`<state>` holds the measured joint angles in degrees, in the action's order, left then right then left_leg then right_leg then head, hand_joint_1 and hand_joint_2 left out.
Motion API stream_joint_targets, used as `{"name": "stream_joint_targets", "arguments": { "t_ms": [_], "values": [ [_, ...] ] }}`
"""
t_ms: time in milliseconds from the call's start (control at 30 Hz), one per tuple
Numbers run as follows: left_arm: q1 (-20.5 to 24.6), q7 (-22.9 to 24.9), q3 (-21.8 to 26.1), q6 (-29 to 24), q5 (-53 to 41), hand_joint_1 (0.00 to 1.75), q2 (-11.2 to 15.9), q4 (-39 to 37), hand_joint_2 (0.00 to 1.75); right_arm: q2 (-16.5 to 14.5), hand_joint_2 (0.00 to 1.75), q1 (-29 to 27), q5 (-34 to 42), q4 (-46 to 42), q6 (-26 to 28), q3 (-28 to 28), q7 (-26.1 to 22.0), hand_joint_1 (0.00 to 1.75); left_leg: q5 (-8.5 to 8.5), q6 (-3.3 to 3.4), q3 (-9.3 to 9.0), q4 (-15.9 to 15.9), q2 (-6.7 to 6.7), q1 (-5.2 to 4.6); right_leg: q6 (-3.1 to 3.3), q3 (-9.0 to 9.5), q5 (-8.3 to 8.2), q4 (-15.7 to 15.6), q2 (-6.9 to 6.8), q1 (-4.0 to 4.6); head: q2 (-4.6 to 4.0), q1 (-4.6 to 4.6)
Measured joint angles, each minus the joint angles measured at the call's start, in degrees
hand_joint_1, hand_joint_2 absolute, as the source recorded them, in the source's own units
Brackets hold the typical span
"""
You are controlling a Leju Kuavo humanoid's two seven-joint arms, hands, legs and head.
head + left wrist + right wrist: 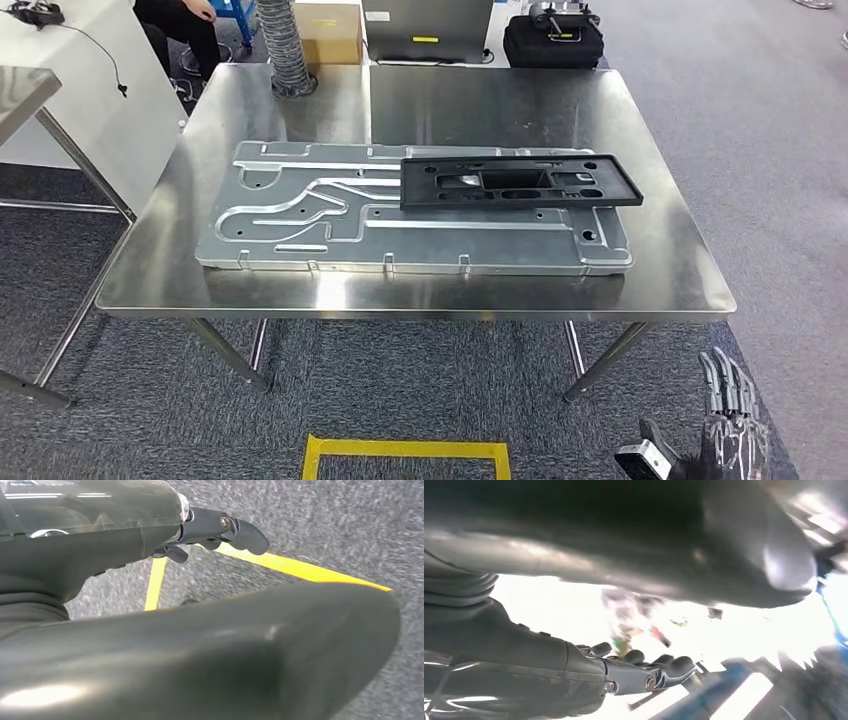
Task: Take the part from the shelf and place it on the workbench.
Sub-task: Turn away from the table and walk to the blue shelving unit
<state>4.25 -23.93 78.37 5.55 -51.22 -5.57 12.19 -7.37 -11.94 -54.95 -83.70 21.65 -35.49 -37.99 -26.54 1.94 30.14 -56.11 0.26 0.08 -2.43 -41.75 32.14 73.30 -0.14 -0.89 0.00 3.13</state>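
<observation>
A black plastic frame part [520, 180] lies flat on a large machined aluminium plate [300, 215], toward the plate's right end. The plate rests on the steel workbench [420, 100] ahead of me. My right hand [725, 420] is raised and points forward, fingers straight and apart, holding nothing. In the right wrist view the right hand [639, 672] shows its dark fingers against a bright blurred background. In the left wrist view my left hand [210, 530] hangs over grey carpet with its fingers loose and nothing in them.
A yellow tape square [405, 450] marks the carpet in front of the bench. A corrugated hose stands on the bench's back left corner, and behind the bench stand a cardboard box [328, 30] and a black case [553, 40]. A person [180, 25] sits at the far left by a white table [60, 90].
</observation>
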Motion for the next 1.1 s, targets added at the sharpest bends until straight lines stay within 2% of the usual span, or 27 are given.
{"name": "stream_joint_targets", "arguments": {
  "t_ms": [33,67,100,167,200,233,300,333,400,467,500,533,567,600,633,667,700,733,800,833,867,900,967,1000,1033,1067,1100],
  "values": [
    [-0.02,-0.16,-0.01,0.08,-0.19,0.00,-0.01,-0.01,0.00,-0.14,0.00,0.74,-0.99,3.33,0.53,-1.84,-0.02,0.00,0.54,-0.05,0.86,-0.20,0.00,-0.08,0.08,1.02,-0.71,0.77,0.00,0.01,0.00,0.00],
    [-0.02,-0.30,-0.01,0.18,-0.37,0.00,-0.01,-0.01,0.00,-0.19,0.00,1.51,-1.94,6.61,1.40,-3.55,-0.04,0.00,1.03,-0.15,1.73,-0.47,-0.02,-0.14,0.26,3.05,-2.10,-0.53,0.01,0.03,0.00,0.00],
    [-0.01,-0.42,-0.01,0.32,-0.60,0.00,-0.02,-0.01,0.00,-0.14,0.00,2.37,-2.77,10.20,2.71,-5.27,-0.05,0.00,1.45,-0.28,2.47,-0.77,-0.02,-0.17,0.56,6.04,-3.31,-3.76,0.03,0.09,0.00,0.00],
    [0.03,-0.54,-0.04,0.63,-1.03,0.00,-0.15,-0.01,0.00,0.40,0.00,4.33,-4.20,17.82,6.01,-8.44,-0.04,0.00,2.13,-0.73,3.41,-1.22,-0.03,-0.28,1.28,12.49,-3.06,-12.38,0.06,0.43,0.00,0.01],
    [0.07,-0.61,-0.05,0.75,-1.23,0.00,-0.22,-0.01,0.00,0.92,0.00,5.29,-5.07,22.35,7.89,-10.04,0.04,0.00,2.49,-1.02,3.56,-1.30,-0.02,-0.27,1.59,14.51,-2.43,-15.45,0.06,0.67,0.00,0.01],
    [0.10,-0.68,-0.07,0.83,-1.37,0.00,-0.30,-0.01,0.00,1.55,0.00,6.11,-6.10,26.86,9.57,-11.56,0.21,0.00,2.89,-1.38,3.65,-1.27,-0.02,-0.22,1.84,15.43,-1.92,-17.12,0.05,0.91,0.00,0.01],
    [0.05,-0.79,-0.08,0.90,-1.54,0.00,-0.33,-0.02,0.00,2.70,0.00,7.27,-8.47,35.43,12.42,-14.29,1.03,0.00,3.25,-2.11,3.89,-1.31,-0.08,-0.04,2.45,15.08,-2.69,-17.71,-0.12,0.93,0.00,0.00],
    [-0.04,-0.81,-0.08,0.91,-1.58,0.00,-0.33,-0.02,0.00,3.16,0.00,7.78,-9.60,39.14,13.39,-15.41,1.76,0.00,2.28,-2.47,4.26,-1.94,-0.12,0.03,2.87,14.62,-3.25,-17.84,-0.23,0.83,0.00,0.00],
    [-0.14,-0.86,-0.08,0.87,-1.66,0.00,-0.35,-0.02,0.00,3.82,0.00,8.64,-11.55,45.30,14.55,-16.97,3.93,0.00,-2.56,-2.96,5.64,-6.12,-0.17,0.16,3.56,13.26,-4.52,-18.03,-0.44,0.72,0.00,0.01],
    [-0.16,-0.89,-0.09,0.82,-1.77,0.00,-0.39,-0.02,0.00,4.40,0.00,9.26,-13.63,50.48,14.92,-17.90,6.71,0.00,-7.75,-3.23,7.26,-13.32,-0.17,0.21,3.86,11.48,-5.79,-17.89,-0.49,0.88,0.00,0.01],
    [-0.16,-0.90,-0.09,0.82,-1.80,0.00,-0.40,-0.02,0.00,4.64,0.00,9.53,-14.58,52.64,14.93,-18.21,8.10,0.00,-8.59,-3.29,7.48,-16.14,-0.17,0.21,3.88,10.52,-6.45,-17.76,-0.52,0.97,0.00,0.01],
    [-0.17,-0.92,-0.10,0.81,-1.83,0.00,-0.40,-0.02,0.00,4.88,0.00,9.77,-15.43,54.52,14.90,-18.45,9.39,0.00,-7.99,-3.27,6.93,-17.40,-0.17,0.21,3.86,9.52,-7.09,-17.58,-0.55,1.06,0.00,0.01],
    [-0.17,-0.95,-0.10,0.81,-1.84,0.00,-0.39,-0.02,0.00,5.09,0.00,10.01,-16.15,56.18,14.80,-18.62,10.61,0.00,-6.27,-3.15,5.35,-16.54,-0.17,0.19,3.81,8.53,-7.68,-17.33,-0.56,1.14,0.00,0.02],
    [-0.15,-0.98,-0.10,0.81,-1.86,0.00,-0.37,-0.01,0.00,5.29,0.00,10.24,-16.85,57.78,14.59,-18.75,11.88,0.00,-4.45,-2.90,2.81,-13.79,-0.17,0.15,3.74,7.57,-8.24,-17.04,-0.55,1.22,0.00,0.02],
    [-0.09,-1.03,-0.10,0.81,-1.89,0.00,-0.33,0.00,0.00,5.46,0.00,10.48,-17.55,59.24,14.25,-18.83,13.13,0.00,-3.61,-2.54,-0.46,-9.54,-0.17,0.02,3.62,6.74,-8.76,-16.74,-0.55,1.33,0.00,0.02],
    [-0.01,-1.13,-0.10,0.81,-1.92,0.00,-0.29,0.01,0.00,5.59,0.00,10.70,-18.26,60.53,13.72,-18.85,14.43,0.00,-3.72,-2.17,-3.72,-4.72,-0.15,-0.11,3.45,6.12,-9.28,-16.47,-0.55,1.43,0.00,0.02],
    [0.06,-1.22,-0.10,0.82,-1.98,0.00,-0.27,0.02,0.00,5.68,0.00,10.87,-18.91,61.65,12.95,-18.86,15.78,0.00,-4.30,-1.81,-5.99,-1.10,-0.15,-0.29,3.22,5.80,-9.83,-16.40,-0.58,1.47,0.00,0.01],
    [0.10,-1.33,-0.10,0.83,-2.04,0.00,-0.26,0.02,0.00,5.76,0.00,11.04,-19.56,62.66,11.77,-18.86,17.40,0.00,-4.94,-1.49,-7.22,1.24,-0.14,-0.45,2.94,5.65,-10.40,-16.47,-0.62,1.44,0.00,0.01],
    [0.01,-1.46,-0.12,0.84,-2.26,0.00,-0.31,0.01,0.00,5.90,0.00,11.29,-20.71,64.55,8.66,-18.87,21.36,0.00,-4.14,-0.82,-6.87,2.20,-0.05,-0.45,2.30,5.51,-11.41,-16.85,-0.64,1.29,0.00,0.01],
    [-0.04,-1.47,-0.15,0.83,-2.44,0.00,-0.34,0.01,0.00,5.96,0.00,11.40,-21.22,65.45,6.95,-18.88,23.62,0.00,-3.42,-0.44,-6.39,2.40,0.06,-0.34,1.94,5.20,-10.86,-16.55,-0.54,1.21,0.00,0.01],
    [-0.08,-1.45,-0.20,0.85,-2.65,0.00,-0.38,0.01,0.00,5.97,0.00,11.46,-21.59,66.24,5.25,-18.88,25.93,0.00,-2.62,-0.03,-5.75,2.57,0.18,-0.21,1.59,4.66,-9.10,-15.35,-0.41,1.12,0.00,0.01],
    [-0.08,-1.44,-0.26,0.90,-2.92,0.00,-0.41,0.01,0.00,5.98,0.00,11.53,-21.83,66.95,3.35,-18.90,28.50,0.00,-1.89,0.26,-5.01,2.65,0.29,-0.09,1.27,3.90,-6.26,-12.98,-0.29,0.95,0.00,0.01],
    [-0.09,-1.40,-0.36,1.01,-3.42,0.00,-0.41,0.01,0.00,5.84,0.00,11.81,-21.62,68.11,-0.94,-19.18,33.70,0.00,-0.56,0.47,-3.14,2.41,0.35,-0.10,0.76,2.15,-0.40,-5.53,-0.17,0.56,0.00,0.01],
    [-0.09,-1.39,-0.40,1.08,-3.65,0.00,-0.41,0.01,0.00,5.70,0.00,11.99,-21.20,68.58,-2.85,-19.48,35.88,0.00,0.09,0.36,-2.11,2.13,0.36,-0.07,0.51,1.73,0.81,-2.03,-0.17,0.32,0.00,0.00],
    [-0.10,-1.34,-0.45,1.16,-3.83,0.00,-0.41,0.01,0.00,5.51,0.00,12.19,-20.56,68.97,-4.44,-19.89,37.66,0.00,0.70,0.18,-0.95,1.72,0.38,-0.02,0.27,2.01,0.54,0.08,-0.17,0.07,0.00,0.00],
    [-0.09,-1.28,-0.56,1.26,-4.03,0.00,-0.42,0.01,0.00,5.32,0.00,12.42,-19.76,69.27,-5.88,-20.41,39.26,0.00,1.24,-0.04,0.26,1.20,0.40,0.07,0.04,3.20,-0.85,0.26,-0.17,-0.19,0.00,0.00],
    [-0.08,-1.17,-0.69,1.36,-4.23,0.00,-0.43,0.01,0.00,5.15,0.00,12.69,-18.83,69.51,-7.32,-21.01,40.81,0.00,1.68,-0.30,1.42,0.60,0.40,0.18,-0.15,5.41,-2.54,-1.77,-0.16,-0.45,0.00,0.00]
  ]
}}
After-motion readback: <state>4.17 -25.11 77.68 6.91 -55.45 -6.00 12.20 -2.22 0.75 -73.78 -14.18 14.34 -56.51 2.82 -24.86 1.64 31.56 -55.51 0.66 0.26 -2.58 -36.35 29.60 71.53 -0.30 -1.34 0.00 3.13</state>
